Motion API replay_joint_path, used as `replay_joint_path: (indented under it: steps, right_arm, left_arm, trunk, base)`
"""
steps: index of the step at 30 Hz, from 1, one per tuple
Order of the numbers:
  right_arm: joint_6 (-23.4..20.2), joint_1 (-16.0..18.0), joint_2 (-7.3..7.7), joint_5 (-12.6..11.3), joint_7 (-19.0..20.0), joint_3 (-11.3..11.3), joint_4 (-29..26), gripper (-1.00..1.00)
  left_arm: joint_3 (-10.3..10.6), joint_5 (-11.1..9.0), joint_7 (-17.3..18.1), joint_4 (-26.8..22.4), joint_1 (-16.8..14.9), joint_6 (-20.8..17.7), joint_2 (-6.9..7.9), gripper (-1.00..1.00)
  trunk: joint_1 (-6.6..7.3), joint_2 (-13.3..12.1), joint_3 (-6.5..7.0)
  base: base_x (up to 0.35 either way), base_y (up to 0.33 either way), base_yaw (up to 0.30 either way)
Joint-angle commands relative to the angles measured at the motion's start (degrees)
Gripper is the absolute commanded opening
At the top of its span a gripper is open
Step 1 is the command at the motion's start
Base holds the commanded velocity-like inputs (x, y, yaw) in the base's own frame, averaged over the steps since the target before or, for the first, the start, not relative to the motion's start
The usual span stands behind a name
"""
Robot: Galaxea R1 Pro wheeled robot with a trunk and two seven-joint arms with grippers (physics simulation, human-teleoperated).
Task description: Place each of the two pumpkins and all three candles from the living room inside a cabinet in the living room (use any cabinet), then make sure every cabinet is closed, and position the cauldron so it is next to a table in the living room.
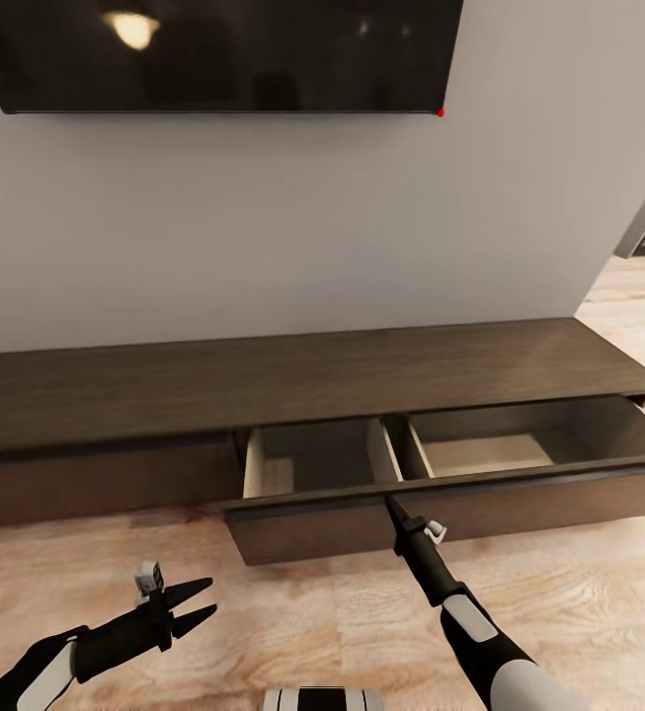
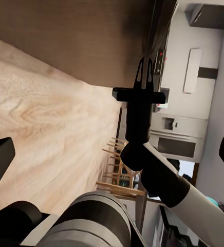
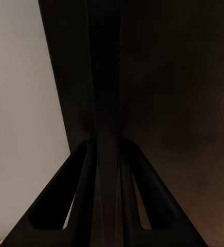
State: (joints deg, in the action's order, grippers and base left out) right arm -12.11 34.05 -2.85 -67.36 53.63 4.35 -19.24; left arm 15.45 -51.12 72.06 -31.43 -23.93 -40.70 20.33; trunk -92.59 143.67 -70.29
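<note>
In the head view, the cabinet [image 1: 292, 395] is being seen against the wall with its right drawer [image 1: 441, 494] pulled out and bare, the right tool [image 1: 393, 507] clenched thin at the drawer's front edge, and the left tool [image 1: 200, 602] hanging released over the floor [image 1: 263, 612]. In the left wrist view, the right tool [image 2: 144, 72] is being shown pressed to the dark front. In the right wrist view, its fingers [image 3: 104, 128] are being held together; the opening step is judged in hand, and fetching pumpkins and candles is called for next.
</note>
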Motion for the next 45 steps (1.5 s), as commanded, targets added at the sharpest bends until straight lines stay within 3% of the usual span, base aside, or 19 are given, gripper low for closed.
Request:
replay_joint_path:
  steps: [1, 45]
  right_arm:
    - [-1.08, 0.05, -0.13, 0.30, 1.39, -1.01, -0.05, -1.00]
    - [-1.08, 0.05, -0.14, 0.35, 1.38, -1.01, -0.09, -1.00]
  left_arm:
    - [0.37, -0.47, 0.10, 0.05, -0.06, -0.52, 0.06, 1.00]
    - [0.37, -0.47, 0.10, 0.05, -0.06, -0.52, 0.14, 1.00]
  trunk:
    - [0.04, 0.03, -0.03]
    - [0.04, 0.03, -0.03]
  base:
    - [-0.111, 0.000, 0.000]
    - [-0.037, 0.000, 0.000]
